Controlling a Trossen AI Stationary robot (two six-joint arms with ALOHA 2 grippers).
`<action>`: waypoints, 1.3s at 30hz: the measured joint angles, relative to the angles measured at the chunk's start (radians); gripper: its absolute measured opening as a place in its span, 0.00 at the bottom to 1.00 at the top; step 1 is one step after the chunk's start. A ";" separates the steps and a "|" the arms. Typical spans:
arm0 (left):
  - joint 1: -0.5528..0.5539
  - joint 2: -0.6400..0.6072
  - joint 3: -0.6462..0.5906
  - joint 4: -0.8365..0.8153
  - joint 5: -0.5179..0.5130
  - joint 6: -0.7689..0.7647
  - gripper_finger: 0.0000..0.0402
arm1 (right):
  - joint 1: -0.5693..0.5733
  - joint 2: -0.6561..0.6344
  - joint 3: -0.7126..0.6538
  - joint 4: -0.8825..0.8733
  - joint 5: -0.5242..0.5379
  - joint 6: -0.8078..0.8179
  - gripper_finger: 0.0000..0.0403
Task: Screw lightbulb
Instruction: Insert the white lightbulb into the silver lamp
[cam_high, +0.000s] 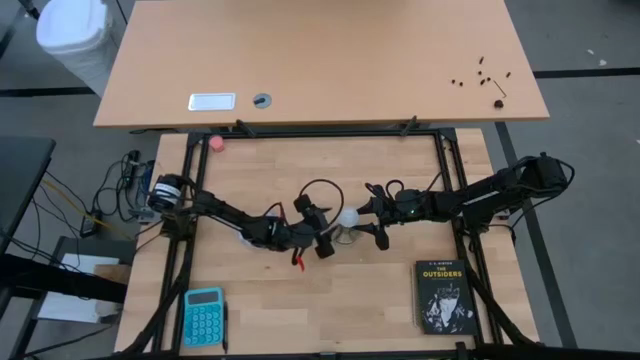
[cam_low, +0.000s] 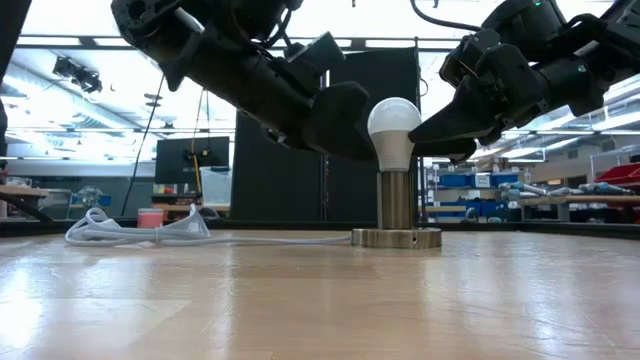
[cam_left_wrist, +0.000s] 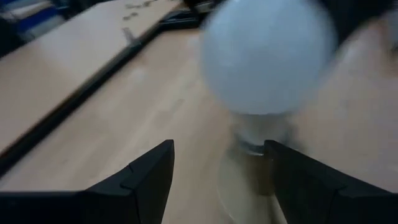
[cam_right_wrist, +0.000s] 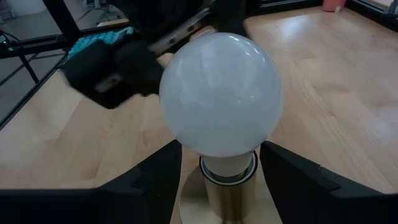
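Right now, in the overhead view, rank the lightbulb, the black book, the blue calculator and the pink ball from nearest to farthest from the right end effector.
1. lightbulb, right at the right end effector, table centre.
2. black book, near front right corner.
3. pink ball, back left edge.
4. blue calculator, front left corner; close to the ball's distance, slightly farther.

White frosted lightbulb (cam_right_wrist: 221, 93) stands upright, base seated in its socket (cam_right_wrist: 227, 186).

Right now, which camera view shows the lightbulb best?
The right wrist view: the lightbulb fills it, sharp, sitting in its socket. The low view shows its side profile; the left wrist view blurs it; the high view gives a small white dot.
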 joint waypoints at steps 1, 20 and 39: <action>-0.003 0.000 0.000 0.007 0.022 -0.002 0.63 | 0.000 0.000 0.000 0.000 0.000 0.000 0.57; 0.030 0.000 0.000 0.016 0.061 0.000 0.63 | 0.002 0.000 0.000 -0.003 -0.010 0.008 0.57; 0.065 0.001 0.000 0.005 0.056 -0.011 0.63 | 0.016 0.000 0.000 -0.021 -0.014 0.043 0.57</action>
